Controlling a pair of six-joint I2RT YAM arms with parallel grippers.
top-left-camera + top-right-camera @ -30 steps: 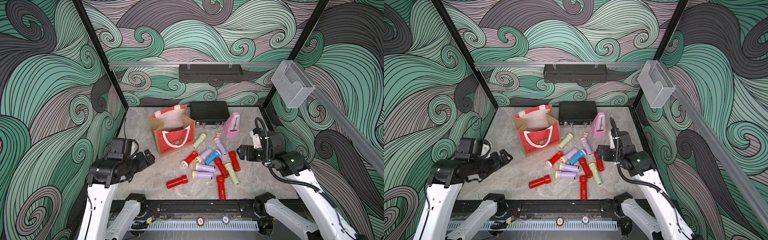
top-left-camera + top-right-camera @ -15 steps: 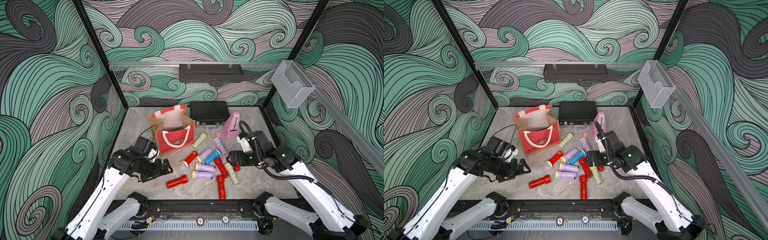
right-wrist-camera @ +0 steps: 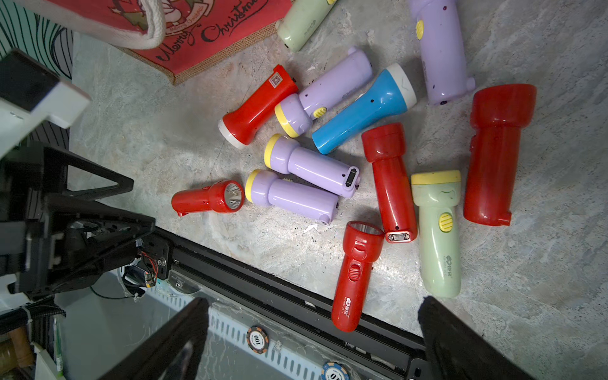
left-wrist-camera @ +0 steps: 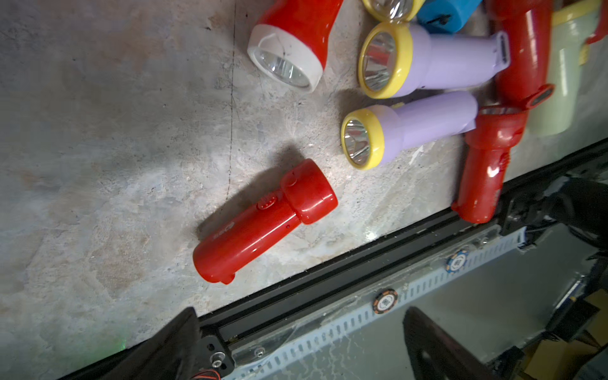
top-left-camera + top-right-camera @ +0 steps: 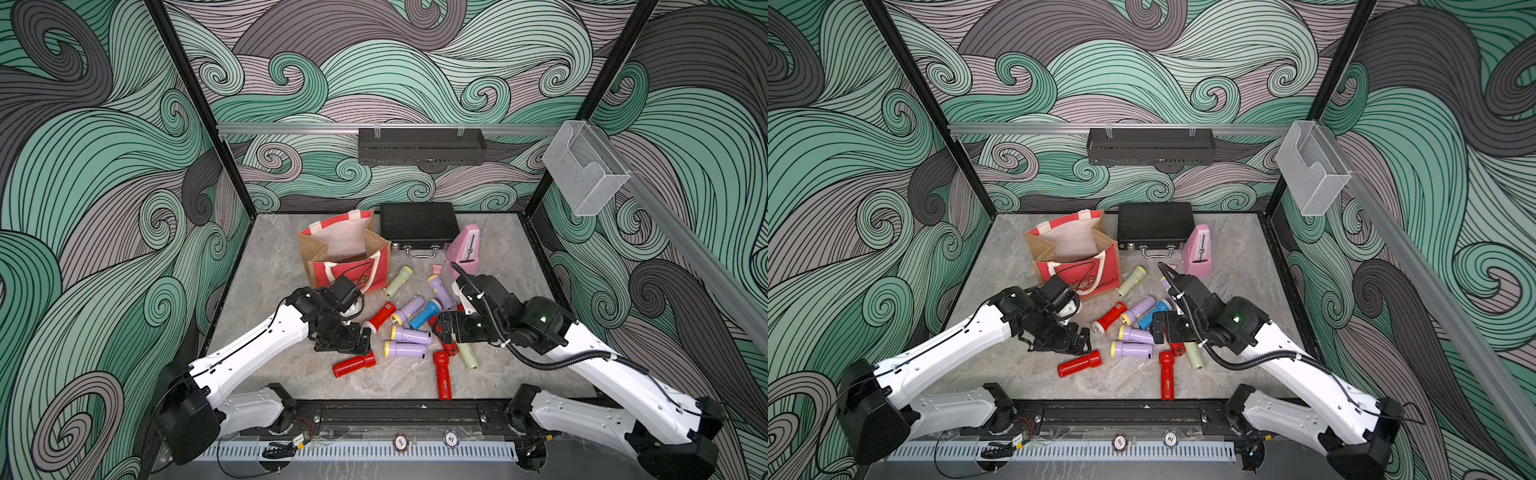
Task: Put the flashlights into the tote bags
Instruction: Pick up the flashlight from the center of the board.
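Leaning in from the front left corner, the left arm ran its white link diagonally up over the marble worktop point(image 5: 270, 266), with the wrist bent downward so that the left pincer point(image 5: 353, 347) pointed at the surface, just behind a lone red flashlight point(image 5: 354, 365) lying on its side. Its jaws stood wide apart with nothing between them, and the left wrist view showed that same flashlight below the two dark fingers point(image 4: 437, 348). The right arm mirrored this from the front right corner, elbow raised and wrist turned inward. The right pincer point(image 5: 446, 332), likewise spread and empty, hung high above the edge of the heap of flashlights, by a red flashlight and a pale green flashlight point(image 5: 467, 355). All the flashlights in view lay on the worktop outside the tote bag point(image 5: 374, 272): a blue flashlight point(image 5: 424, 314), two lilac flashlights point(image 5: 409, 336) side by side, and another red flashlight point(image 5: 442, 374) near the front rail. The bag stood upright and open behind the left wrist, its red printed front facing the heap. A black case point(image 5: 417, 222) and a pink metronome point(image 5: 465, 249) stood at the back.
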